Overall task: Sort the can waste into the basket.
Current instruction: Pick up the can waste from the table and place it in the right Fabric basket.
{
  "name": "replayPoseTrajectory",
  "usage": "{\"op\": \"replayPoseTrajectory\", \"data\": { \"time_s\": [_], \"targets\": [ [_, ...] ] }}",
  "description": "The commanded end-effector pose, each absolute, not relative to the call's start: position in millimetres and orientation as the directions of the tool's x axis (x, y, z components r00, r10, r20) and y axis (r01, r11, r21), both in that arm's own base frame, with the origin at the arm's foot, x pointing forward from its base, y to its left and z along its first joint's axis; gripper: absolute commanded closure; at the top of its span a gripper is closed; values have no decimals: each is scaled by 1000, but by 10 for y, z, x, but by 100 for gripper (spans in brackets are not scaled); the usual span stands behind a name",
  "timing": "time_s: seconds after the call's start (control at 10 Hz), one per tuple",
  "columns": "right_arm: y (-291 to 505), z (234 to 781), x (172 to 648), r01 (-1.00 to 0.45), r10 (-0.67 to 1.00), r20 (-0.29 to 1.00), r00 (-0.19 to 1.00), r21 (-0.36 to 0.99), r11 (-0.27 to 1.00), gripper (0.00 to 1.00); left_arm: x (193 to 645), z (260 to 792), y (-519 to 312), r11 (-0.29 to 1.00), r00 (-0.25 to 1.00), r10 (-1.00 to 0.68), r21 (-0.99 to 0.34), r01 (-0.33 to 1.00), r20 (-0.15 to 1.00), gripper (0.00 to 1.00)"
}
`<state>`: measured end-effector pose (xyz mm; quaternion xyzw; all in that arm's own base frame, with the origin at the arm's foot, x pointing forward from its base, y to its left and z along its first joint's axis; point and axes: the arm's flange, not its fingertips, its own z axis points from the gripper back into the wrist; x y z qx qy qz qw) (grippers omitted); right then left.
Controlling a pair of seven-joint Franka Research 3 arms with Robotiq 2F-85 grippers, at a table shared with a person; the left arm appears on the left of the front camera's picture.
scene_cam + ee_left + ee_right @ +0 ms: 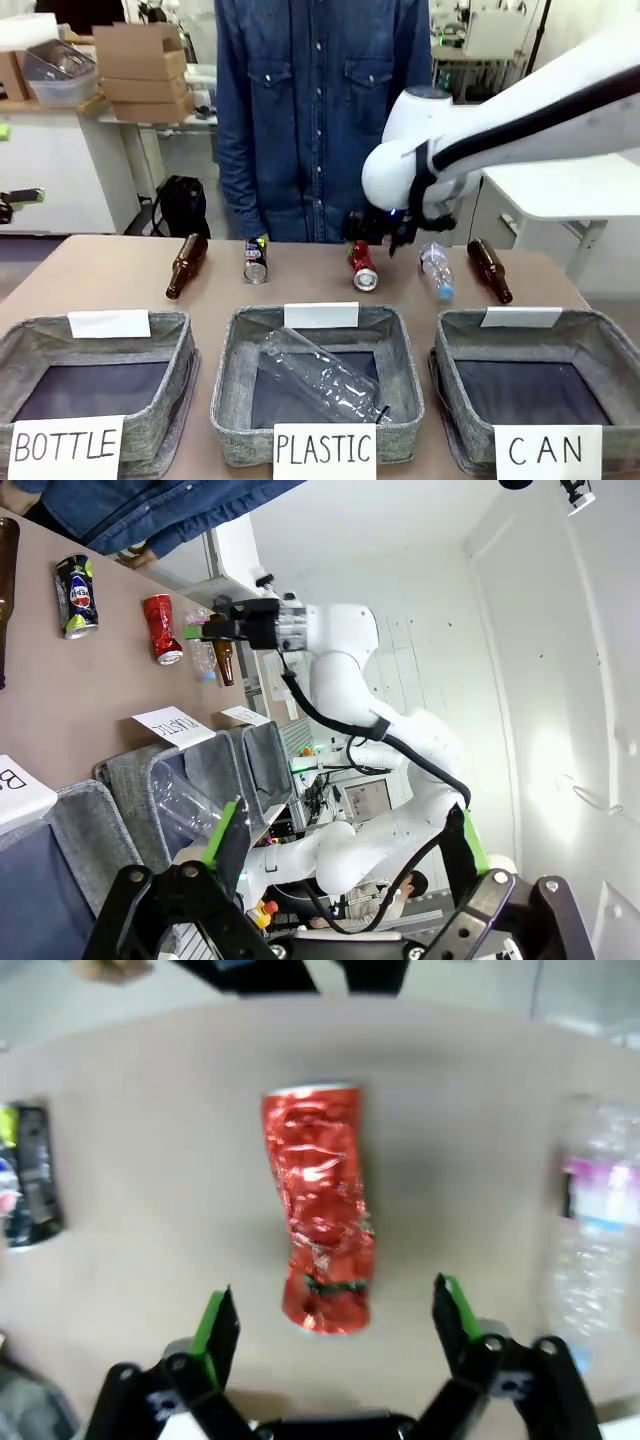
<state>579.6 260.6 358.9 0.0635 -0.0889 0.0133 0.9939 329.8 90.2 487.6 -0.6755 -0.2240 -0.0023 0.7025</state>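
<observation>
The red can (363, 267) lies on its side at the far middle of the table, a silver end facing me. My right gripper (378, 236) hovers just above and behind it, open; in the right wrist view the red can (320, 1225) lies ahead of the spread fingers of my right gripper (332, 1320), with nothing between them. The dark can (256, 260) lies further left, also seen as the dark can (25, 1175). The CAN basket (600, 345) sits at front right with nothing in it. My left gripper (345, 835) is held high, open and holding nothing.
Brown bottles (186, 265) (489, 270) lie at both ends of the row, and a clear plastic bottle (436, 270) lies right of the red can. The PLASTIC bin (230, 370) holds a clear bottle; the BOTTLE bin (180, 350) is at the left. A person (320, 110) stands at the far edge.
</observation>
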Motion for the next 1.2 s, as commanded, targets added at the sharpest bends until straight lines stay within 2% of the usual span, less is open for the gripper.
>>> {"op": "replayPoseTrajectory", "data": {
  "time_s": [0.0,0.3,0.6,0.7,0.8,0.9,1.0,1.1],
  "targets": [
    [2855,3409,6093,-11,-1,107,994,120,993,0,3287,4900,895,85,895,301,-944,318,329,0],
    [2843,2973,6195,24,-28,49,998,82,996,0,3287,4900,895,85,895,301,-944,318,329,0],
    [2850,2986,6123,5,-11,60,998,102,995,0,3287,4900,895,85,895,301,-944,318,329,0],
    [2853,2992,6111,3,-8,48,999,95,996,60,3287,4900,895,85,895,301,-944,318,329,0],
    [2861,2995,6109,1,-7,55,998,98,995,60,3287,4900,895,85,895,301,-944,318,329,0],
    [2867,2991,6104,-1,-4,52,999,90,996,100,3287,4900,895,85,895,301,-944,318,329,0],
    [2874,2978,6092,-6,3,46,999,85,996,65,3287,4900,895,85,895,301,-944,318,329,0],
    [2884,2962,6077,-13,10,39,999,79,997,100,3287,4900,895,85,895,301,-944,318,329,0]
  ]
}}
